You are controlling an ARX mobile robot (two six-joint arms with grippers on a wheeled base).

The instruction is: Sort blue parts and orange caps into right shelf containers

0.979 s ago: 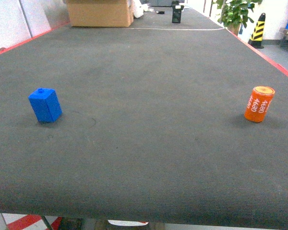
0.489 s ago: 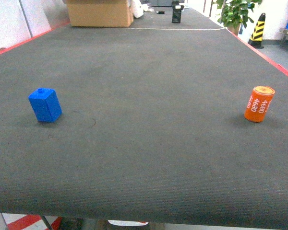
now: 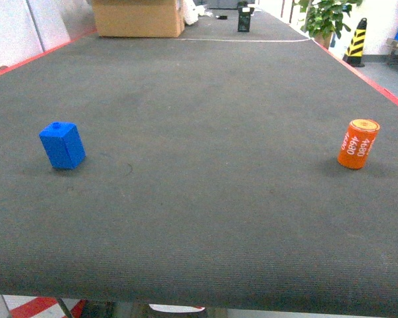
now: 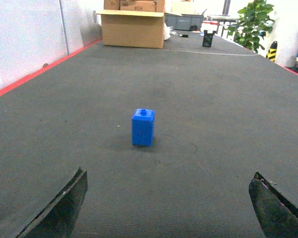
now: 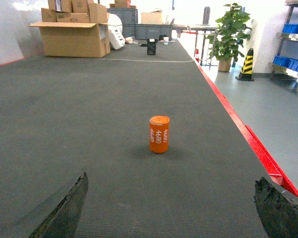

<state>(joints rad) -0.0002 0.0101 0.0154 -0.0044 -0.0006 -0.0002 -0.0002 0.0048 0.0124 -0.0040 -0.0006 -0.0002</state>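
Your head camera looks forward and slanting down across the dark table [image 3: 199,218], taking in both the blue part [image 3: 62,146] at left and the orange cap [image 3: 358,144] at right. Your left wrist camera sits low, facing level along the table, blue part [image 4: 143,127] centred ahead, near; left gripper [image 4: 169,210] fingertips frame the lower corners. Your right wrist camera does likewise with the orange cap [image 5: 159,134]; right gripper [image 5: 171,208] tips at the corners. All views share the far cardboard box [image 3: 138,18].

Dark grey table [image 3: 199,218], red edge — cardboard box [image 3: 138,18] at far end; potted plant [image 3: 325,16] beyond.
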